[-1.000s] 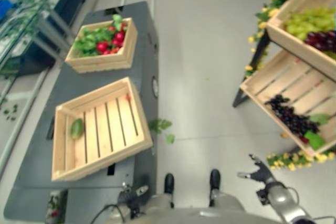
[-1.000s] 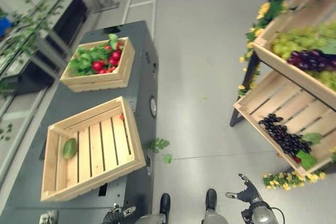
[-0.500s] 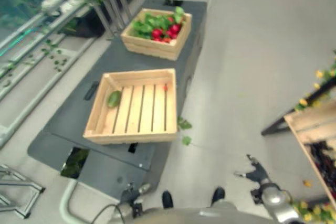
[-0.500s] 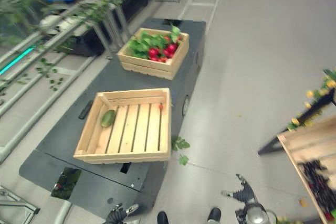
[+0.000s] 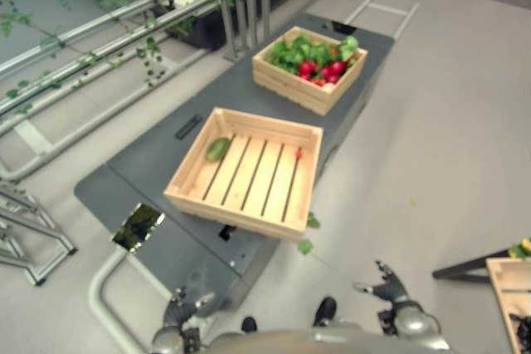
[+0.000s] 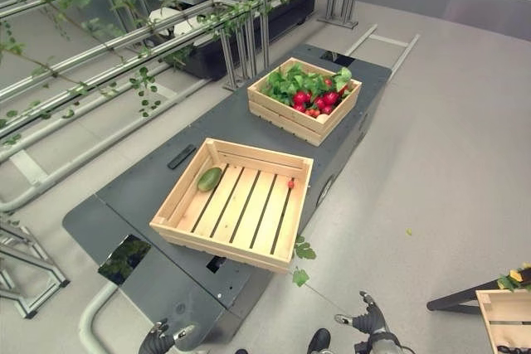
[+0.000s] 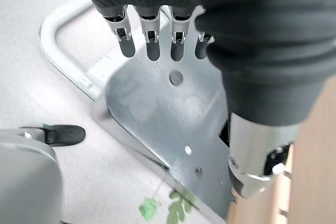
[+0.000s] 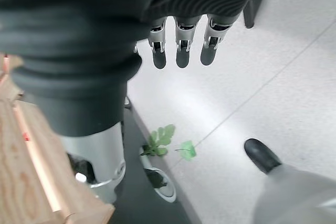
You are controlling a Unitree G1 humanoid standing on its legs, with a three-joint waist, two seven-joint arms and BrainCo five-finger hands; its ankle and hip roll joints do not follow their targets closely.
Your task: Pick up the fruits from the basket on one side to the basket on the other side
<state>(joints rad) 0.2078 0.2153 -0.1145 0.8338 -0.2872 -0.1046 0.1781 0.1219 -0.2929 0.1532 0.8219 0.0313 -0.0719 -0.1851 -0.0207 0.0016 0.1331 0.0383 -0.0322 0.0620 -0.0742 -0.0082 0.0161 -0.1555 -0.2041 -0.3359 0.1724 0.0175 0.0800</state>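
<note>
A wooden slatted crate (image 6: 237, 201) sits on the near part of a dark grey platform (image 6: 124, 205). It holds one green oval fruit (image 6: 209, 178) by its far left wall and a small red fruit (image 6: 291, 183) by its right wall. A second crate (image 6: 304, 99), farther back, is full of red fruits and green leaves. My left hand (image 5: 177, 316) hangs low by the platform's near end, fingers (image 7: 152, 40) straight, holding nothing. My right hand (image 5: 387, 288) hangs over the floor, fingers (image 8: 181, 45) straight and empty.
Metal rails with green vines (image 6: 124, 47) run along the left. A corner of a wooden shelf crate (image 5: 510, 279) shows at the lower right. Loose green leaves (image 5: 305, 246) lie on the floor by the platform. A bent metal tube (image 5: 104, 308) lies near my left hand.
The whole picture has swung left, so the camera has moved: the right-hand fruit shelves have mostly left the view and the rails have come in. Both hands hang as before.
</note>
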